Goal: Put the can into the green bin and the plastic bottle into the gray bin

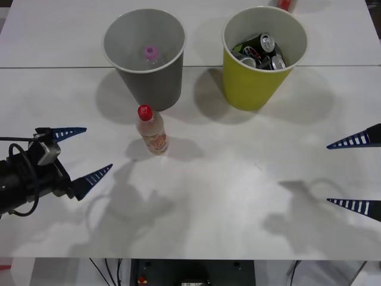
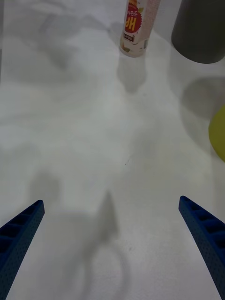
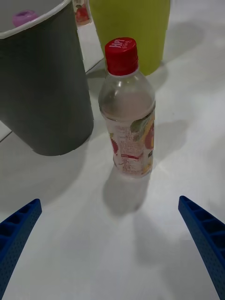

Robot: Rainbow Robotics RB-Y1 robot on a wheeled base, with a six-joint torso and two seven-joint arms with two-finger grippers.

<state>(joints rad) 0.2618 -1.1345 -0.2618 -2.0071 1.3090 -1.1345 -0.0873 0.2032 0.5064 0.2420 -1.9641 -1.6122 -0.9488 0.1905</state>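
The plastic bottle point(image 1: 152, 132) with a red cap stands upright on the white table, just in front of the gray bin point(image 1: 146, 77). To its right stands the green bin point(image 1: 253, 86), with several cans point(image 1: 262, 50) lying inside. My left gripper point(image 1: 99, 148) is open, to the left of the bottle and pointing at it; its wrist view has the bottle point(image 3: 127, 112) centred ahead of the spread fingers point(image 3: 18, 225), a gap away. My right gripper point(image 1: 327, 173) is open at the table's right side, far from the bottle point(image 2: 136, 28).
A pink-capped bottle point(image 1: 149, 52) lies inside the gray bin. A red object point(image 1: 286, 5) sits at the table's far edge behind the green bin. A seam point(image 1: 59, 67) crosses the table behind the bins. The gray bin point(image 3: 42, 93) and green bin point(image 3: 131, 28) stand behind the bottle.
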